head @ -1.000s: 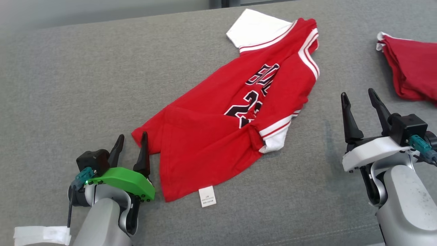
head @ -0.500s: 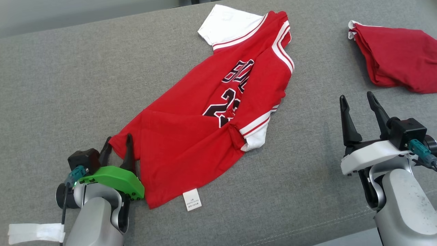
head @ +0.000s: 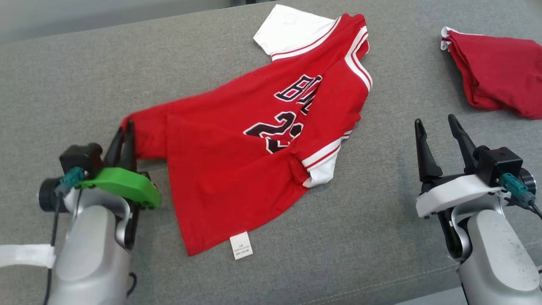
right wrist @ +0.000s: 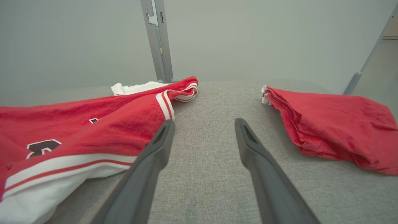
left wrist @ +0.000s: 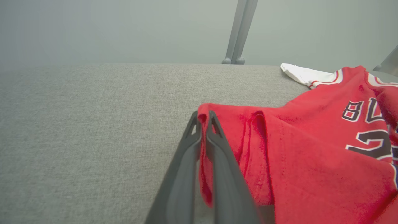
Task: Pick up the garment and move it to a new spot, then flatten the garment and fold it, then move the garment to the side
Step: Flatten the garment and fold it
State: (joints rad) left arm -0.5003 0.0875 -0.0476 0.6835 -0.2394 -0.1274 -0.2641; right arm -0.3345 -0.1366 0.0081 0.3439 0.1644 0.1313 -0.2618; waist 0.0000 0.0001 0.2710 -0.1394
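Grey fabric covers the tabletop (head: 84, 76); notes run from its left edge to its right.

Left tool (head: 126, 127): fingers pressed together, clamped on the hem corner (head: 139, 127) of the jersey (head: 237, 169). The left wrist view shows red cloth pinched between the two fingers and hanging in a fold below them.

The jersey is red with white trim and sits mid-tabletop. Its whole body lies to the right of the left tool. The long axis runs on a diagonal, from the held corner at near left up to the white sleeve (head: 292, 29) close to the far edge. The lower hem trails toward the near edge, with the care label (head: 241, 245) flat on the fabric. The cloth is rumpled and partly doubled over itself by the numerals.

Right tool (head: 435, 120): fingers apart, holding nothing, near the right end of the near edge. Bare tabletop lies between it and the nearer sleeve. The left arm is the one in contact, so any carry looks likely to start there, with the rest of the cloth dragging behind.

Second red garment (head: 495, 76): folded at the far right, apart from the jersey.

Against a second ago, the left tool's fingers stood apart just beside the hem corner. Now they grip it, and the corner is drawn mainly toward the far edge and a little left, with the cloth behind it still folded. The right tool is as wide as before. The head camera has shifted too.
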